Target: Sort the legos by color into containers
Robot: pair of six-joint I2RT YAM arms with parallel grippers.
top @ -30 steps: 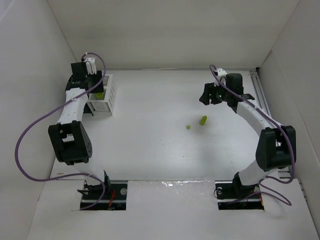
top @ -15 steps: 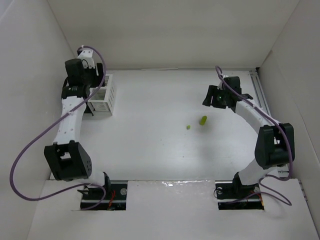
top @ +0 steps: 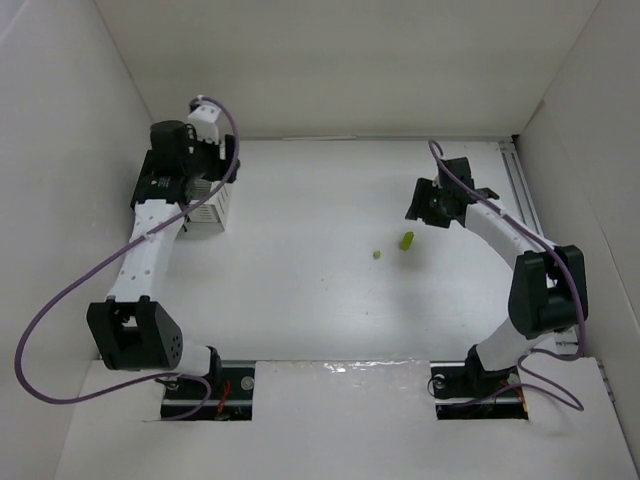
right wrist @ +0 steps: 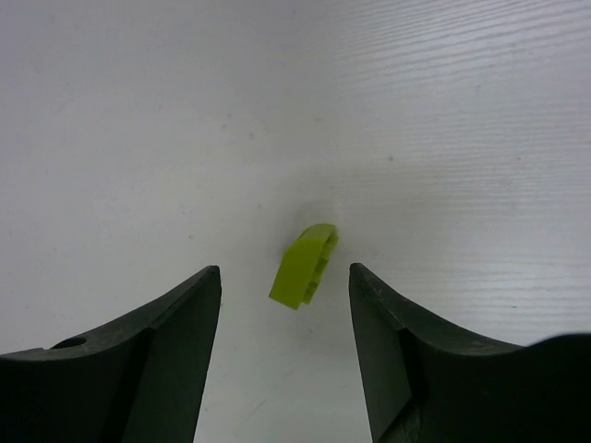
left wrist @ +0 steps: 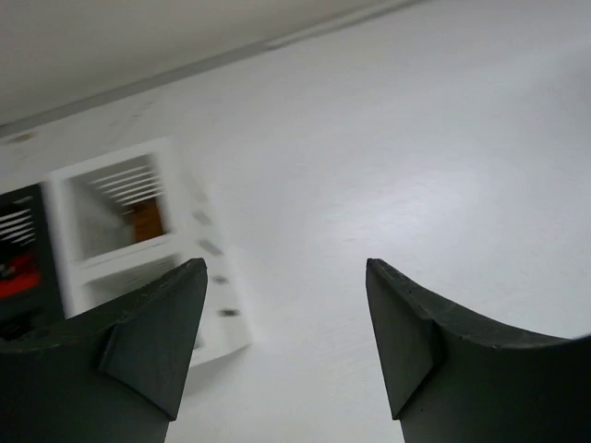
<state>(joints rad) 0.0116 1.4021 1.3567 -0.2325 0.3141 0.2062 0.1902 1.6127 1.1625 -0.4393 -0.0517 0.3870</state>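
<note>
Table (top: 300, 200): white, walled on three sides, mostly bare.

Left arm (top: 150, 245): a second ago its wrist sat right over the bins; it has since risen and swung right, toward the middle of the table, and the wrist camera now looks out over open table. I read this as pulling away after a drop, though the drop itself isn't shown.

Right arm (top: 500, 225): crept down and toward the loose pieces over the same second. Likely lining up the next pick.

White bin (left wrist: 129, 263) and black bin (left wrist: 18, 198): far-left of the table, side by side, blurred in the wrist view. Orange piece (left wrist: 146, 220) shows inside the white one, red piece (left wrist: 17, 274) inside the black.

Left gripper (left wrist: 284, 277): fingers wide apart, nothing between them.

Right gripper (right wrist: 283, 277): fingers spread, hanging above the table, framing the target without touching it.

Larger yellow-green brick (right wrist: 305, 266): lies on the table right of centre, unmoved across the second. Its long axis runs near-to-far in the wrist view, the far end leaning right and the rounded end farthest from the camera. The axis lies roughly along the gap between the fingers, so closing should pinch across its narrow width.

Smaller yellow-green piece (top: 377, 254): just beside the brick on its left, also unmoved. Too small to give an axis.

Two loose pieces remain on the table; sorting looks close to done.
</note>
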